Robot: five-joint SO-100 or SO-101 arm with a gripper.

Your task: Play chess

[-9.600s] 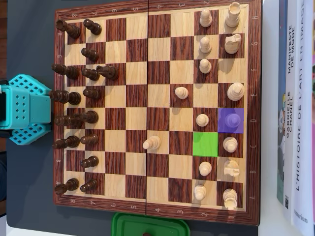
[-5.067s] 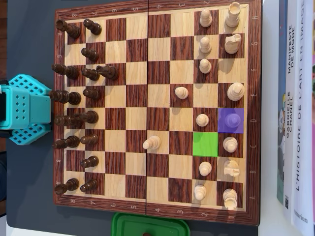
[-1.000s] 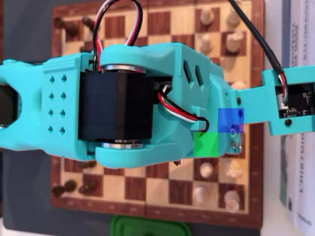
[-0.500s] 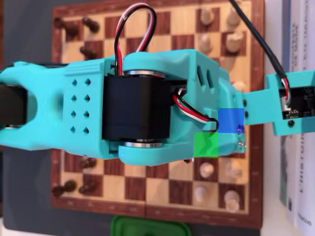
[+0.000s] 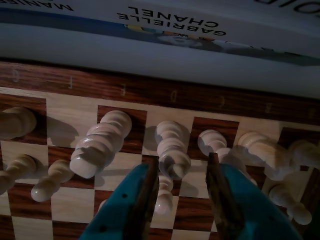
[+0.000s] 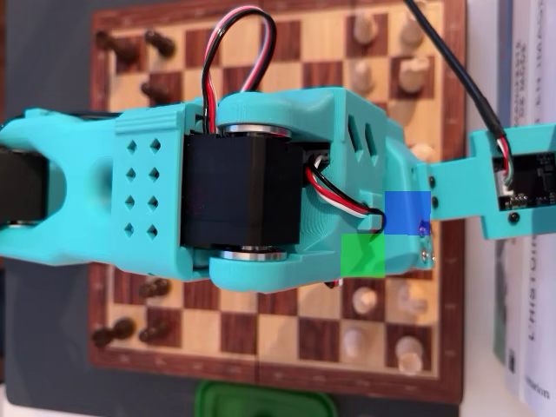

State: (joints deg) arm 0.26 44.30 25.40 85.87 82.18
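Observation:
The wooden chessboard (image 6: 278,373) holds white pieces on the right and dark pieces (image 6: 130,330) on the left in the overhead view. My teal arm (image 6: 243,200) stretches across its middle and hides the gripper there. A blue marked square (image 6: 407,213) and a green one (image 6: 363,254) show over the arm. In the wrist view my gripper (image 5: 183,161) is open just above the board. A white piece (image 5: 172,147) has its head between the fingertips, close to the left finger (image 5: 147,192). A wide gap separates it from the right finger (image 5: 217,195).
In the wrist view a tall white piece (image 5: 100,145) leans left of the gripper. A pawn (image 5: 162,200) stands under the left finger, and more white pieces (image 5: 260,147) crowd the right. Books (image 5: 170,25) (image 6: 526,330) lie along the board's edge. A green container (image 6: 265,400) sits below the board.
The arm, parked off the board's left side seconds ago, now reaches over the board. Over the last second it has slid a little to the right, then held still.

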